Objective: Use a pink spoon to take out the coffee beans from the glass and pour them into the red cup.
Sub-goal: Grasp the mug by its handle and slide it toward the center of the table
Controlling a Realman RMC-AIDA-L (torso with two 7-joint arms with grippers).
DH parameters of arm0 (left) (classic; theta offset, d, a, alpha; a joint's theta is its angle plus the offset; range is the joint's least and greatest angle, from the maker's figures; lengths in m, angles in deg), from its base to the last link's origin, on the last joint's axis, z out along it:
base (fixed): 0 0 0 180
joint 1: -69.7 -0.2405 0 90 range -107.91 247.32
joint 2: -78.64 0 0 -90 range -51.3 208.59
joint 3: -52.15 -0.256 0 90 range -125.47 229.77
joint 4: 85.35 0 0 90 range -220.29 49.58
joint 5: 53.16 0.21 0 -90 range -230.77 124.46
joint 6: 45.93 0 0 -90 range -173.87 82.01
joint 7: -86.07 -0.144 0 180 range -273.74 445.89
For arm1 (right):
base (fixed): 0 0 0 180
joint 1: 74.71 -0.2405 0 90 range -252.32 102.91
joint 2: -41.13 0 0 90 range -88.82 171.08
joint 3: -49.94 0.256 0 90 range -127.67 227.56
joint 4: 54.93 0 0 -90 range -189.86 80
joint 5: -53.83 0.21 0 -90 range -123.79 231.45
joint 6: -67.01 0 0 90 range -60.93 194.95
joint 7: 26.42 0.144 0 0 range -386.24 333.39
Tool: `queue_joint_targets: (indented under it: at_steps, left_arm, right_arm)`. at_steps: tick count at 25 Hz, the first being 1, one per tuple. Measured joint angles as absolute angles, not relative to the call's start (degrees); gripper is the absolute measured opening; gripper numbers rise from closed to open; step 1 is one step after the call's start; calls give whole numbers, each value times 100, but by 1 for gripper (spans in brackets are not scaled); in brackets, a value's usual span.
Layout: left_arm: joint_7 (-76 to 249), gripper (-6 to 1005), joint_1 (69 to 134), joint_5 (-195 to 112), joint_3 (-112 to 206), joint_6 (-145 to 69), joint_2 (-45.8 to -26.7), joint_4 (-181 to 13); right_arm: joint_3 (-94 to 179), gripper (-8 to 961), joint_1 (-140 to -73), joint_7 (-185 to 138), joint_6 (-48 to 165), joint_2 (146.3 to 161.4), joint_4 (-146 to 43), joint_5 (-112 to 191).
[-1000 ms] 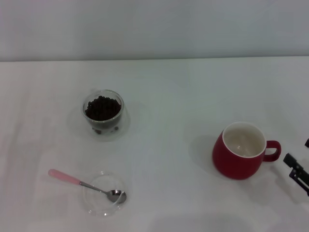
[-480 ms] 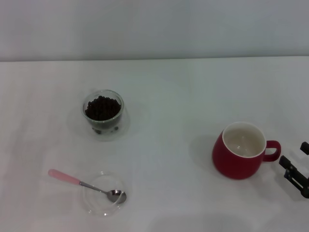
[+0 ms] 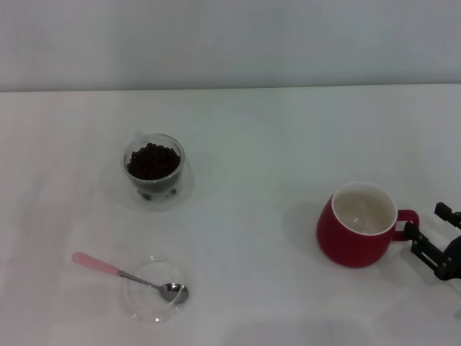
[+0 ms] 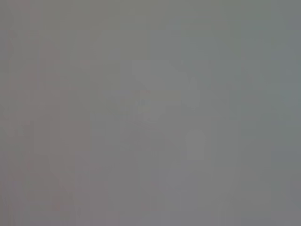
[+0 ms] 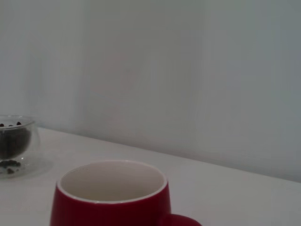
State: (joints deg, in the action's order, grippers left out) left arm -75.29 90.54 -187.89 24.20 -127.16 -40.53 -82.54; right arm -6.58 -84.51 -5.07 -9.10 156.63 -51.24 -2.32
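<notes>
On the white worktop [image 3: 274, 144], the right claw [image 3: 431, 232] sits just beside the loop handle of the glossy red ceramic cup [image 3: 356, 225], its black fingers spread apart and, in the head view, one fingertip overlapping it. The cup stands upright, its off-white inside bare. Well to the left, the small clear double-walled glass [image 3: 153, 167] holds the dark coffee beans [image 3: 152, 161]. Nearer the robot, the pale-pink-handled metal spoon [image 3: 130, 276] lies with its bowl in a flat clear round dish [image 3: 153, 289] (handle pointing outward, left). The left claw is out of sight.
</notes>
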Motion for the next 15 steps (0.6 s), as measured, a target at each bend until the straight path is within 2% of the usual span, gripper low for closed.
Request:
queue_joint_targets:
  at_steps: [15]
  left_arm:
    - [-7529,667,9070,-18805,2420,-12700,-4053,-8255]
  right_arm:
    - [-658,669,-8593,-567,-713,15662,-5127,-224]
